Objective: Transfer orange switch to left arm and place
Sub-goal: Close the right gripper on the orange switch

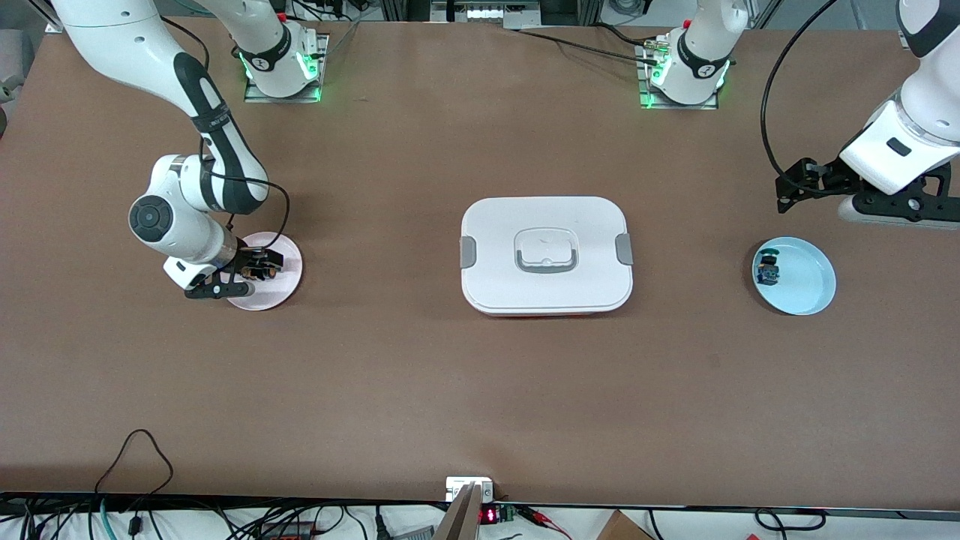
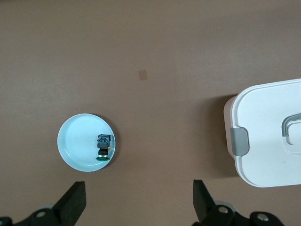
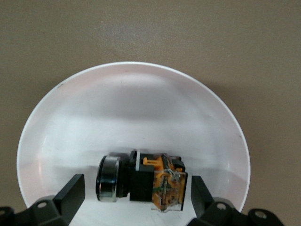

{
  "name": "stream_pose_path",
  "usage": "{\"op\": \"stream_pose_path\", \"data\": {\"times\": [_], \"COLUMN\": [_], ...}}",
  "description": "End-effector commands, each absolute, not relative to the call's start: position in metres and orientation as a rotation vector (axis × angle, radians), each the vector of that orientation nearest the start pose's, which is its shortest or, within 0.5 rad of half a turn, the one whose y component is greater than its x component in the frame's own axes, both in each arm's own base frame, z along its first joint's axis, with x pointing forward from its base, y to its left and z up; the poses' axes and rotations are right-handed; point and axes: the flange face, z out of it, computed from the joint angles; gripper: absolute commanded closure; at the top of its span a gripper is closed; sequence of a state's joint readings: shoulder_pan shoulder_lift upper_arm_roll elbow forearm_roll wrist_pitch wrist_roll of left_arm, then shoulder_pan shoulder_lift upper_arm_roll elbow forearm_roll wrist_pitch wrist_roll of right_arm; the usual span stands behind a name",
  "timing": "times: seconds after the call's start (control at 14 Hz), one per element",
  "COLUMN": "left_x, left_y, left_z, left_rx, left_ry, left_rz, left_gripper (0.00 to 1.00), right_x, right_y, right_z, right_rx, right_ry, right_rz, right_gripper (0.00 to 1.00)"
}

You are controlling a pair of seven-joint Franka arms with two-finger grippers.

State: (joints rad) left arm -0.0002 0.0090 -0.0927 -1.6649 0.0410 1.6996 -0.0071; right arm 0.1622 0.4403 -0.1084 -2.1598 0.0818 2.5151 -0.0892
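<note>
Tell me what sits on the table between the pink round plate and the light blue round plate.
The large white lidded box sits between the pink plate and the blue plate, bare brown table on either side of it, seen in the front view.

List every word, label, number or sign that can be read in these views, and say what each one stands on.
None can be read.
Right arm: pale marking on its black band, too small to read.
Two round badges on the arm bases: marks too blurred to read.
Small board at the table edge nearest the camera: red lit digits, too small to read.
Box, both plates, orange switch, blue-and-green switch: no lettering visible.
</note>
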Motion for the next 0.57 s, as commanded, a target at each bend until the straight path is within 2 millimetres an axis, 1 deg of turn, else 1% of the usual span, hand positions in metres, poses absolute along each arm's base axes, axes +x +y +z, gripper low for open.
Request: {"op": "stream_pose_path", "data": {"times": [0.0,0.21,0.36,0.43,0.5], "left_x": [0.5679,0.5678,0.5678,0.5682,0.5678], "left_y": [-0.0460,-0.0460,-0.0460,-0.0460,-0.0468], "left_z": [0.5920,0.5913,0.5913,0.5904,0.5913], "left_rx": [-3.116,-3.116,-3.116,-3.116,-3.116], "left_ry": [0.154,0.154,0.154,0.154,0.157], "left_rz": [-0.037,-0.035,-0.035,-0.033,-0.035], "left_gripper": [0.00,0.00,0.00,0.00,0.00], "right_x": [0.5570,0.5570,0.5570,0.5567,0.5566], "right_y": [0.0259,0.0259,0.0259,0.0233,0.0207], "right_z": [0.1821,0.1821,0.1821,0.1804,0.1796], "right_rx": [-3.121,-3.121,-3.120,-3.119,-3.114], "right_ry": [-0.166,-0.178,-0.181,-0.192,-0.242], "right_rz": [0.105,0.105,0.105,0.110,0.112], "right_gripper": [0.00,0.00,0.05,0.10,0.34]}}
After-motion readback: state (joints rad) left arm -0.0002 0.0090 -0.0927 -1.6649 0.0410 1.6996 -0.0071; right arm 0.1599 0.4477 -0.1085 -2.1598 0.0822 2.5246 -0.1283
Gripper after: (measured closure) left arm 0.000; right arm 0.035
